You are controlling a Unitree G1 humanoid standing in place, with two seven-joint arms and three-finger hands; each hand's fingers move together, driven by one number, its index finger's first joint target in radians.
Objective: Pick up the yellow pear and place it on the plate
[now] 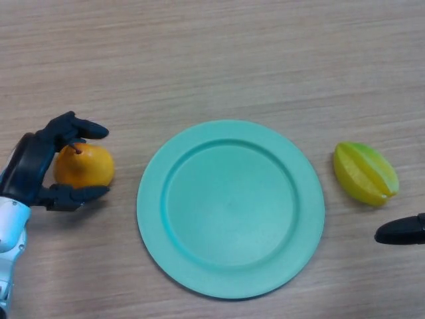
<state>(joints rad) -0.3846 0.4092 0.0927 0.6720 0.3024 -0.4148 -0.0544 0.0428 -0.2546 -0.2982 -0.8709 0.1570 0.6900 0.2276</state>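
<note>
A pale wood-grain table (219, 60) fills the whole head view; its streaks run across from side to side, and nothing of the room beyond it shows.

The left hand (33, 169) sits at the left edge, its black fingers curled round the yellow pear (83, 166): one finger hooks over the top by the short stem, another reaches along the underside, and the fruit is seated against the palm. The pear looks more orange-yellow than lemon, and it rests at table level; whether it touches the surface or is just lifted cannot be told. Just beyond the fingertips, on the side away from the palm, lies the green plate (149, 199), round, with a raised rim, and apart from the pear.

Past the plate, on its far side from the left hand, a yellow-green star fruit (365, 174) lies on the table, its ridges facing up. Just below that fruit, the right hand (402, 231) enters from the right edge as a dark tip only; the rest is cut off, so how its fingers stand cannot be told. The left arm's white forearm is cropped at the lower left corner.
</note>
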